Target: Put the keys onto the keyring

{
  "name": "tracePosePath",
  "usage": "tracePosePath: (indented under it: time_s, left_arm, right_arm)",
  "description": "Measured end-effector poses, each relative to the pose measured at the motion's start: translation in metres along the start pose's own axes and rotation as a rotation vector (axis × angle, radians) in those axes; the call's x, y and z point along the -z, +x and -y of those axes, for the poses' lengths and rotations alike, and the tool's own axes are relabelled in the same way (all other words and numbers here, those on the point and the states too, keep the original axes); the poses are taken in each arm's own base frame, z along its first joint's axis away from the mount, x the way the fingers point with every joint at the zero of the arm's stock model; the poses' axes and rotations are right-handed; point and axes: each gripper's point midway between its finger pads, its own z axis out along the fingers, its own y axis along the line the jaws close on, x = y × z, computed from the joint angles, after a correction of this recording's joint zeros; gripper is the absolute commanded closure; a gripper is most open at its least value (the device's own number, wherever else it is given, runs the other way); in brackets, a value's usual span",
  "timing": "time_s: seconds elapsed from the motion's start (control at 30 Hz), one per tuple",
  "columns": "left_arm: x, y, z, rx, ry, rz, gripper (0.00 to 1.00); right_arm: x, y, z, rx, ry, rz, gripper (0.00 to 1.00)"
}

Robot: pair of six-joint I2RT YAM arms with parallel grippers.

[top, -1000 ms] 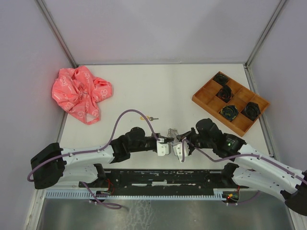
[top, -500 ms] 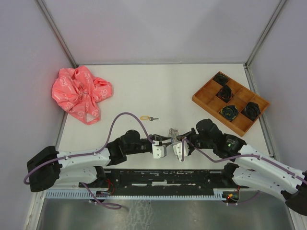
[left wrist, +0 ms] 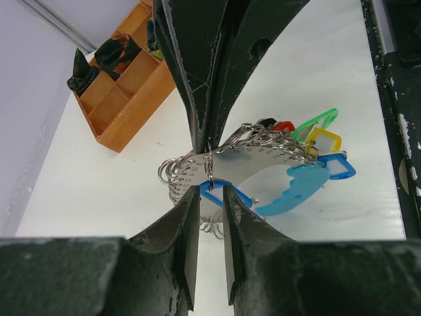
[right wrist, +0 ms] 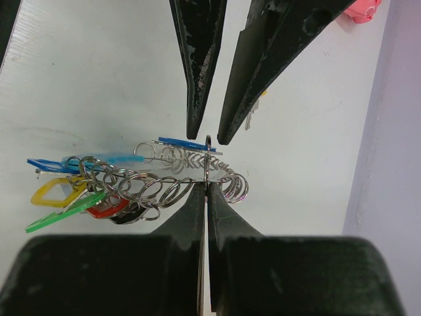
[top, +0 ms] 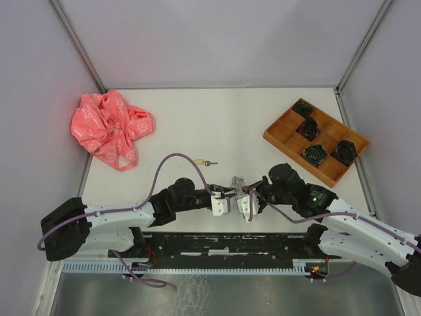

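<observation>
The keyring bunch (top: 237, 182) is a metal plate strung with many split rings and coloured tags; it hangs between the two grippers near the table's front. My right gripper (right wrist: 206, 188) is shut on one upright ring of the bunch (right wrist: 158, 172), holding it up. My left gripper (left wrist: 210, 191) faces it from the opposite side, open by a narrow gap, its tips just short of that ring and a blue tag (left wrist: 220, 192). A loose key with a yellow tag (top: 203, 162) lies on the table behind the left arm, partly crossed by the purple cable.
A crumpled pink bag (top: 110, 128) lies at the back left. A wooden compartment tray (top: 283, 126) with several black objects sits at the right, and shows in the left wrist view as the tray (left wrist: 125, 99) beyond the bunch.
The left arm drew back a little to the left, then came forward again to the ring. The right gripper and the bunch have stayed put.
</observation>
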Motion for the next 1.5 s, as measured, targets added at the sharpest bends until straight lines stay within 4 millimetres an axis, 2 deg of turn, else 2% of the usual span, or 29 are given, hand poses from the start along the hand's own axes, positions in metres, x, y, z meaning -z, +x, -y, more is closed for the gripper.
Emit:
tracePosePath:
  time_s: [0.4,0.5,1.2,1.5]
  left_arm:
    - [-0.0026,0.0061,0.0005,0.005,0.004,-0.015,0.85]
    - [-0.0035,0.0045,-0.0009,0.004,0.002,-0.013,0.97]
    - [-0.0062,0.0004,-0.0041,0.022,0.044,-0.047,0.97]
    - [-0.0079,0.0014,-0.0081,0.144,0.093,-0.053,0.97]
  right_arm:
    - [-0.0002,-0.0005,-0.0004,0.0,-0.002,0.003,0.99]
    - [-0.0002,-0.0008,-0.0003,0.0,-0.002,0.004,0.99]
    - [-0.0024,0.0012,0.0019,0.029,-0.013,-0.009,0.99]
    - [0.0004,0.0003,0.0,0.043,-0.013,-0.003,1.0]
